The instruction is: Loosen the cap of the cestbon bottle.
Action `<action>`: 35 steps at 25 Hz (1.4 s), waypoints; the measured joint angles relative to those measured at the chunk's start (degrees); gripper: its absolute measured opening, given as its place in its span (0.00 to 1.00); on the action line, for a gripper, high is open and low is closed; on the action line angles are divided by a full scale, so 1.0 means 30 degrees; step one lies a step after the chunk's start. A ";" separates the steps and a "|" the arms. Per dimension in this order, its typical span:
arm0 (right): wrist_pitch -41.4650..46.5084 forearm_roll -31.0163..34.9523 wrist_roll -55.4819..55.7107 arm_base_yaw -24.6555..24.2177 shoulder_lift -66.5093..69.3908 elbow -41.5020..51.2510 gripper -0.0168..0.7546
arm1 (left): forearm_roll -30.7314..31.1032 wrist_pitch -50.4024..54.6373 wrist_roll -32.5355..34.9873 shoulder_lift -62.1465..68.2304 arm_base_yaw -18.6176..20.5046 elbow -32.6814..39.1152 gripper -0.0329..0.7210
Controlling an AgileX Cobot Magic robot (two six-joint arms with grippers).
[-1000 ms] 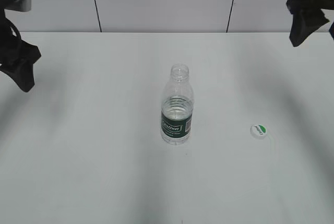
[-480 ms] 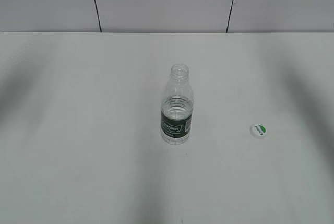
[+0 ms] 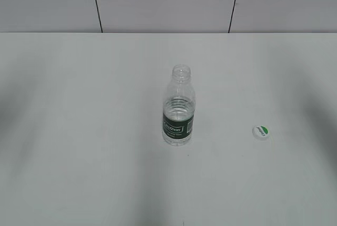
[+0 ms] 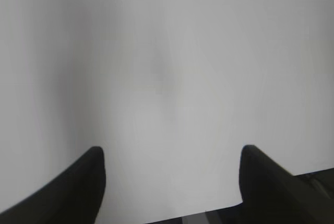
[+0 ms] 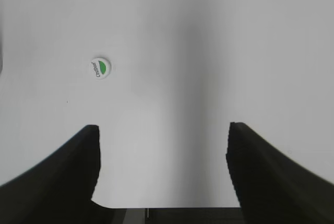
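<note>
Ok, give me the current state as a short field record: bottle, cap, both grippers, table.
bottle: cestbon bottle upright near the middle of the table, neck open, no cap on it
cap: cap lying flat on the table to the right of the bottle, apart from it, green mark facing up; also seen in the right wrist view
left gripper: left gripper open, nothing between its fingers, out of the exterior view
right gripper: right gripper open, empty, cap ahead and to its left
table: white table
</note>
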 joint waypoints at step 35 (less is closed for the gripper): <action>-0.1012 0.0041 0.0000 0.0000 -1.1396 0.5105 0.77 | -0.0124 -0.2155 0.0000 -1.7424 0.0000 0.9779 0.66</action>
